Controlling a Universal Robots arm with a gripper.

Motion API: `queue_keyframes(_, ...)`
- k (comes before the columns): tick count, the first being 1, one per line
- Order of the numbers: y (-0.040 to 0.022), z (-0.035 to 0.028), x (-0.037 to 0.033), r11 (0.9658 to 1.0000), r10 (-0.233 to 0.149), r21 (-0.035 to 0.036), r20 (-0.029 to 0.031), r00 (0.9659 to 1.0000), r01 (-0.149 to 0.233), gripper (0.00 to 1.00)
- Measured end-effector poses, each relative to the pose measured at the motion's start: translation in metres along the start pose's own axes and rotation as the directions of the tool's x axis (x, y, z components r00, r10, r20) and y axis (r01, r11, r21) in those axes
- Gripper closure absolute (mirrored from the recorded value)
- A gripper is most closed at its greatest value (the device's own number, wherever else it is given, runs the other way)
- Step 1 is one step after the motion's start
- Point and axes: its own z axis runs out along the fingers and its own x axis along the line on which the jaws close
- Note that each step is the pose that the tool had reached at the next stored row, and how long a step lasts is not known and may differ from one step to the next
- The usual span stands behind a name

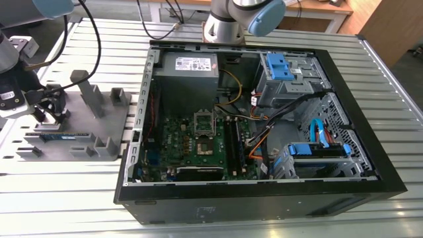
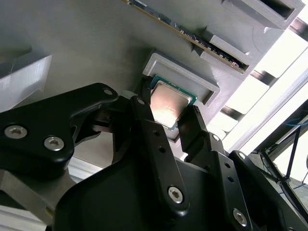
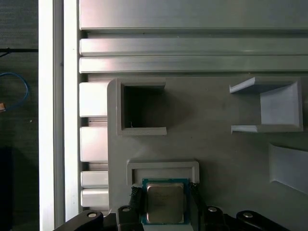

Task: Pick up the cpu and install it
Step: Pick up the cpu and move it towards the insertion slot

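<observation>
We find the black two-fingered gripper (image 1: 50,113) low over the grey moulded plastic fixture tray (image 1: 99,121), at the exterior view's left and well apart from the open black computer case (image 1: 264,198) on the slatted aluminium table (image 1: 66,198). The cpu (image 3: 165,202), a small flat square chip with a shiny silver-grey metal top and a thin green rim, lies flat in a shallow pale-grey walled nest (image 3: 162,166) on that tray. A long narrow green memory stick (image 2: 192,41) stands on edge in a slot nearby.

In both wrist views the black fingers (image 3: 134,196) stand narrowly apart with the chip between them, one on each of two opposite edges. As far as we can judge they are pressed against those edges (we see no gap on either side). The chip has not yet been raised from the nest, so we take the step in hand to be the grasp.

To do it well, we would keep the fingers square to the chip's edges and centred along them, so that it cannot pivot. The squeeze should be only firm enough to hold, since the thin rim looks easy to mark. The nest wall sits just beside the chip's far edge, so we think any tilt or sideways drag risks catching the rim there. In the case, the green motherboard (image 1: 172,148) shows its square socket (image 1: 203,148) with no chip in it.
</observation>
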Motion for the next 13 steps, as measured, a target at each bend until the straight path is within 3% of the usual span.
queue_keyframes(6, 0.0000, 0.0000, 0.0000, 1.0000, 0.000, -0.0001, 0.0002, 1.0000, 0.000, 0.53)
queue_keyframes(13, 0.0001, -0.0042, -0.0002, 1.0000, 0.000, -0.0001, 0.0003, 1.0000, 0.000, 0.53)
